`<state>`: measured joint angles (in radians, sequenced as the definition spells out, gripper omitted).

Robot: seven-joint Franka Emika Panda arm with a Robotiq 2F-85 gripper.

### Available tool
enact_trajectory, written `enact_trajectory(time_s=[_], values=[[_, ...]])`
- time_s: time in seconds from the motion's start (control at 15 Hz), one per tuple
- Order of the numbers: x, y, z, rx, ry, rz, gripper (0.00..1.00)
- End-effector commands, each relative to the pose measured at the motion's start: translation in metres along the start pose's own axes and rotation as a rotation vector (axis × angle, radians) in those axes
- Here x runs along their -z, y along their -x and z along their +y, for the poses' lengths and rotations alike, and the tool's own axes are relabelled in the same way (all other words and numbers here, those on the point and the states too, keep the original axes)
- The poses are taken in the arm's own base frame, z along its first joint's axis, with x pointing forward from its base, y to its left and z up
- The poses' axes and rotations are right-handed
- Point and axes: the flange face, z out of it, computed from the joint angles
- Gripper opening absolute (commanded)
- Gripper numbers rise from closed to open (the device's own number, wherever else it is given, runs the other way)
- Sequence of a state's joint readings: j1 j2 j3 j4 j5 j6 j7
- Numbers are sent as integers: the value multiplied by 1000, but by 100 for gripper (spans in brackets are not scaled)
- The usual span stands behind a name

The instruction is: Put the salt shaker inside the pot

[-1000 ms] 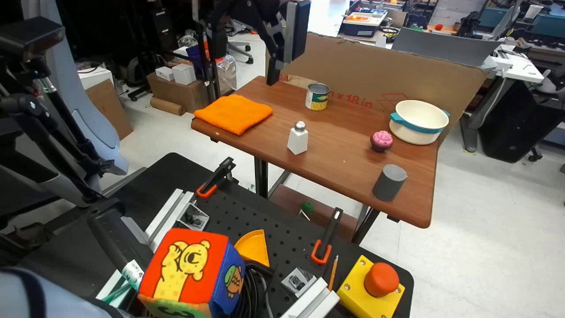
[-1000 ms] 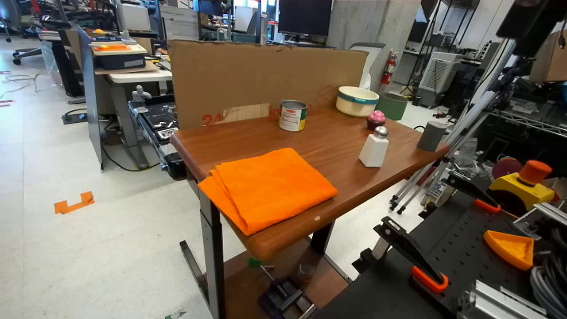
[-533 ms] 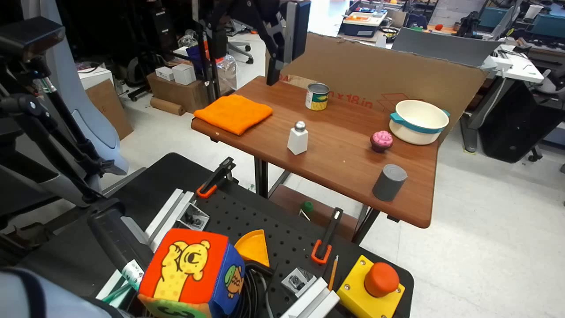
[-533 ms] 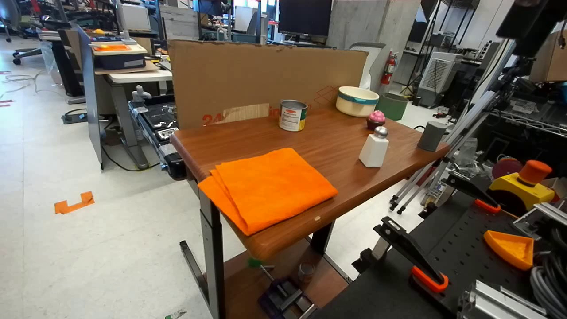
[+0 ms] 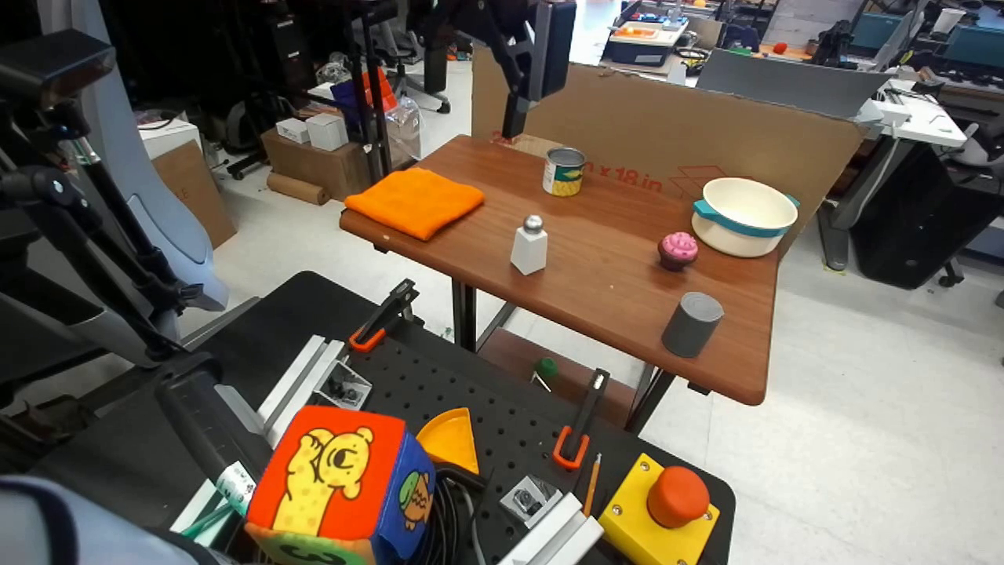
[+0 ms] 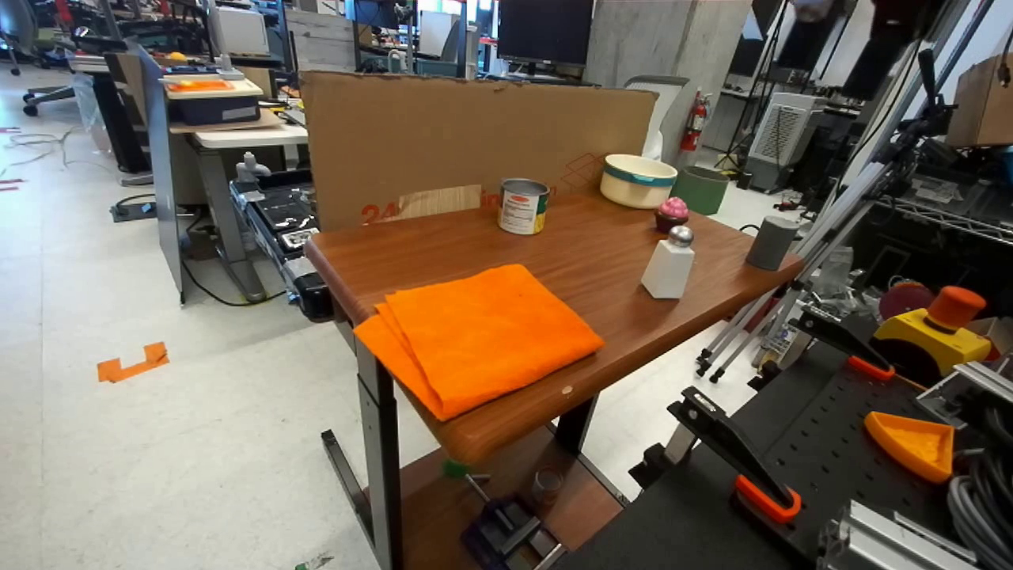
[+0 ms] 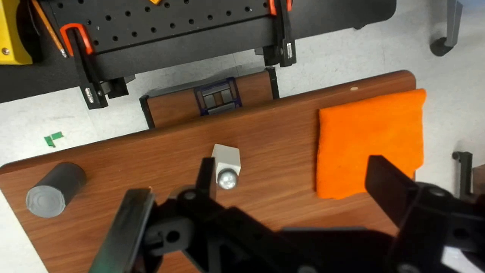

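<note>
The salt shaker, white with a round silver top, stands upright near the table's front edge in both exterior views (image 5: 529, 251) (image 6: 669, 269). It also shows in the wrist view (image 7: 228, 157), just beside the tip of the left-hand finger in that picture. The pot, cream with a teal band and handles, sits at the table's far corner in both exterior views (image 5: 737, 242) (image 6: 635, 192); it is out of the wrist view. My gripper (image 7: 291, 163) is wide open and empty, high above the table. In an exterior view one dark finger (image 5: 514, 116) shows over the table's back edge.
An orange cloth (image 5: 416, 202) lies at one table end. A can (image 5: 564, 173) stands near the cardboard sheet (image 5: 627, 118) at the back. A pink-topped cupcake (image 5: 678, 251) sits by the pot. A dark grey cup (image 5: 692, 325) stands near the front edge.
My gripper has shifted a little right and up in an exterior view over the last half second, and left in the remaining exterior view. The objects on the table have not moved.
</note>
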<state>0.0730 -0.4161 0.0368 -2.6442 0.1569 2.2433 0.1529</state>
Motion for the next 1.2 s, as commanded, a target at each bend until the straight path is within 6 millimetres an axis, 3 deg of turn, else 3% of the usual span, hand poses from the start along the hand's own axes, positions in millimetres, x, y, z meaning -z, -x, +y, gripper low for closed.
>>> enact_trajectory(time_s=[0.0, 0.47, 1.13], values=[[-21, -54, -6, -101, 44, -39, 100], [-67, -112, -4, -230, 175, -127, 100], [-134, -135, -1, -258, 276, -190, 100]])
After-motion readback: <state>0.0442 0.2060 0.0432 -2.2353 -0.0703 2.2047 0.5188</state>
